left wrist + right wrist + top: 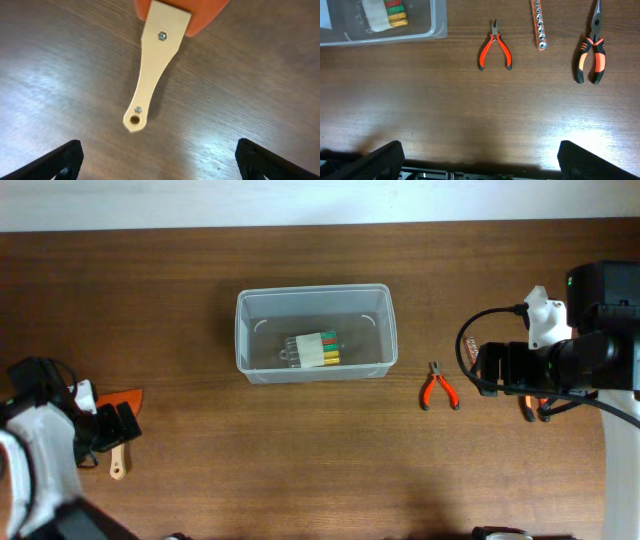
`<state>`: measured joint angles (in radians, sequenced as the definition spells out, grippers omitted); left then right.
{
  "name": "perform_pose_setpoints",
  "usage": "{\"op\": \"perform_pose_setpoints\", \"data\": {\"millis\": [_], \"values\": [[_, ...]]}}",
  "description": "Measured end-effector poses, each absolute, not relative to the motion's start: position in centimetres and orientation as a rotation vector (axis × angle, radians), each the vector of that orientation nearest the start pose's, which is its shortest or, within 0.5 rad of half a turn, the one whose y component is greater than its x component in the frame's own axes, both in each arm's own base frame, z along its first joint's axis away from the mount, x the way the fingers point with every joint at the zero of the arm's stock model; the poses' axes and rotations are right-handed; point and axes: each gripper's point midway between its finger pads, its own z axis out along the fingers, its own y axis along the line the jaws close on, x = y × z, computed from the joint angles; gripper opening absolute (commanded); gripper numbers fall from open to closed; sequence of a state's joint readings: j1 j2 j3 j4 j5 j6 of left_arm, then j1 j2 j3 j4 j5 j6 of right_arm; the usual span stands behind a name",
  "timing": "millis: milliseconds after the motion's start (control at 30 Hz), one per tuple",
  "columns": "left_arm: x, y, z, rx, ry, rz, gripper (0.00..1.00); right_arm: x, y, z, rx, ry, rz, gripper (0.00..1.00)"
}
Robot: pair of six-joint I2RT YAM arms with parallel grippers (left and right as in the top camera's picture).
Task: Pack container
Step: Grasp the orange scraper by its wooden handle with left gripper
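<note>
Left gripper (pixel 160 162): jaws spread wide, empty, over a scraper (pixel 155 70) with a flat pale handle, two screws and an orange blade.
Right gripper (pixel 480 160): wide apart, holding nothing, above the wood-grain table (pixel 470 105).
Container (pixel 312 290): clear plastic tub with rounded corners, mid-table between both grippers and well apart from each.
Inside: a clear case of coloured bits (pixel 315 350).
Right side: small orange-handled pliers (pixel 495 50), socket rail (pixel 539 25), long-nose pliers (pixel 591 55).
</note>
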<state>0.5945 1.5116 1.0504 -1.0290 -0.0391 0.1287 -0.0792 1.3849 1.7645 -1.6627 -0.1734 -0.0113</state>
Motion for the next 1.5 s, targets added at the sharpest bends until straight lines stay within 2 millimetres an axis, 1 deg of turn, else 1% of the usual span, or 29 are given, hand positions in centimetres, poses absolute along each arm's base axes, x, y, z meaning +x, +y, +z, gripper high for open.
{"op": "perform_pose_setpoints", "data": {"millis": [167,333,567,733,800,900,933,1067,1267,1367,1500], "values": [[22.1,15.8,4.2,-0.663,3.110,0.048,0.99,24.8,1.0,28.6,0.060,2.836,0.228,0.99],[22.2,15.9,1.8,-0.582,3.174,0.014,0.99,24.8,1.0,28.6,0.060,2.836,0.228,0.99],[23.4,16.9,0.7,-0.469,3.161,0.047,0.99,24.8,1.0,28.6,0.061,2.835,0.228,0.99],[23.5,17.1,-0.3,-0.407,3.182,0.042,1.00,24.8,1.0,28.6,0.060,2.835,0.227,0.99],[23.5,17.0,-0.4,-0.386,3.187,0.038,0.98,24.8,1.0,28.6,0.061,2.835,0.228,0.99],[23.6,17.0,-0.4,-0.368,3.188,0.033,0.90,24.8,1.0,28.6,0.061,2.835,0.228,0.99],[23.6,17.0,-0.4,-0.361,3.188,0.032,0.84,24.8,1.0,28.6,0.061,2.835,0.228,0.99],[23.6,17.0,-0.4,-0.340,3.190,0.032,0.71,24.8,1.0,28.6,0.060,2.835,0.227,0.99],[23.7,17.0,-0.5,-0.334,3.188,0.033,0.57,24.8,1.0,28.6,0.061,2.835,0.228,0.99],[23.7,17.0,-0.5,-0.333,3.186,0.028,0.53,24.8,1.0,28.6,0.060,2.835,0.227,0.99],[23.8,17.0,-0.5,-0.334,3.183,0.024,0.45,24.8,1.0,28.6,0.061,2.835,0.228,0.99]]}}
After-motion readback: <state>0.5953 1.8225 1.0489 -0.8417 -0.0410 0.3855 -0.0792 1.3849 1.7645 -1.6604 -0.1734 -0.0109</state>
